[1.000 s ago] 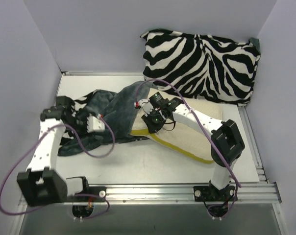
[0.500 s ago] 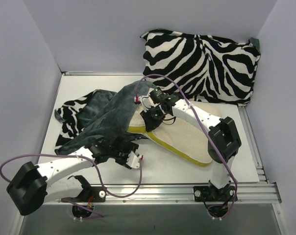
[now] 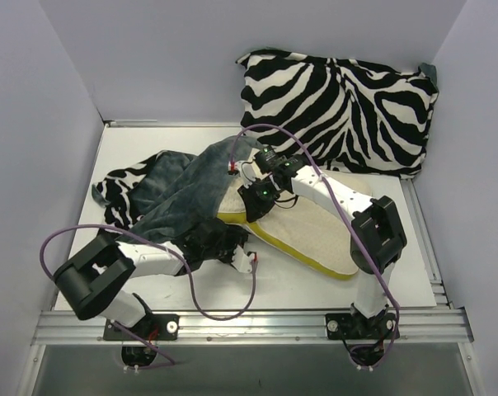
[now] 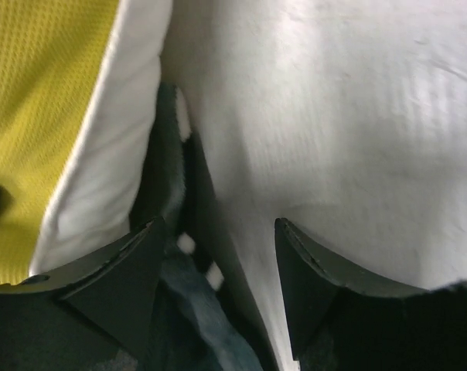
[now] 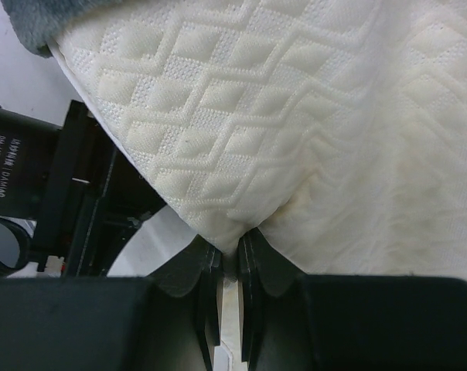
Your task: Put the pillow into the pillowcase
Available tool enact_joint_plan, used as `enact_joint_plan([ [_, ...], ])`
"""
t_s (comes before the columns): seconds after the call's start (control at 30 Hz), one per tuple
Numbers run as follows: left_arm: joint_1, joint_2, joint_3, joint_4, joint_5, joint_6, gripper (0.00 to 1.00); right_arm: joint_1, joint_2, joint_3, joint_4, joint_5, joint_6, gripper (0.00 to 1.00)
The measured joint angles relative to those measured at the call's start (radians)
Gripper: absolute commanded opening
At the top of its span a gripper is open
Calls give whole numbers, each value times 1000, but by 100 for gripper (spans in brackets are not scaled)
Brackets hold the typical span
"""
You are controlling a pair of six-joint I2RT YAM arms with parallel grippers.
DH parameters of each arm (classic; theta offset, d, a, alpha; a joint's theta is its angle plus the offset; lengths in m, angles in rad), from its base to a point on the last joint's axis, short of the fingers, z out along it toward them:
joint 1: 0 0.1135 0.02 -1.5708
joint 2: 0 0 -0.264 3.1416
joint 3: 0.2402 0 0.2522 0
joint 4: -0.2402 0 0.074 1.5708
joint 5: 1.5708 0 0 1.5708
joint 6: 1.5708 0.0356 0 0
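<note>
Having been swung from the counter's (image 3: 303, 285) left part to its middle, the left tool (image 4: 216, 236) is set open astride the pillowcase (image 3: 183, 191) hem, while the pillow (image 3: 319, 235), mid-counter, is pinched by the right tool (image 5: 227, 253), so opening the mouth is judged next.

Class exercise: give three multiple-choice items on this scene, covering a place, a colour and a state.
1. The plump zebra-print fabric cushion sits: A far right; B near left; C centre.
2. Piped edge of the flat quilted cream-yellow pillow: A red; B olive-yellow; C blue.
3. The right claw: A open; B shut on the pillow; C unseen.
Answers: A, it leans at the back; B, the rim shows along its near side; B, its wrist view shows pinched quilting.
</note>
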Motion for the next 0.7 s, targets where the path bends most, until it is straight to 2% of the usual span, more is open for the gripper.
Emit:
enact_joint_plan([
  [0.13, 0, 95, 34, 103, -10, 23, 62, -5, 0, 0, -1, -4, 0, 0],
  [0.17, 1, 120, 46, 126, -16, 27, 57, -6, 0, 0, -1, -4, 0, 0],
  [0.2, 1, 144, 58, 145, -23, 31, 51, -7, 0, 0, -1, -5, -1, 0],
  [0.23, 1, 166, 69, 158, -30, 37, 36, -9, -1, 0, -2, -5, -1, 0],
  [0.3, 3, 209, 90, 166, -43, 45, 22, -11, -2, 0, -6, -10, -1, 0],
  [0.33, 5, 221, 94, 169, -49, 52, 7, -11, -2, 0, -8, -11, -1, 0],
  [0.4, 8, 211, 98, 130, -42, 51, 0, -11, -2, 0, -10, -12, -3, 0],
  [0.47, 13, 151, 110, -4, 14, 50, 0, -11, -2, 0, -11, -15, -3, 0],
  [0.57, -8, -21, 161, -261, 129, 18, 0, -11, -2, 1, -21, -24, -2, 0],
  [0.7, -103, -245, 279, -522, 247, -57, 0, 1, -2, 26, -69, -55, 10, 0],
])
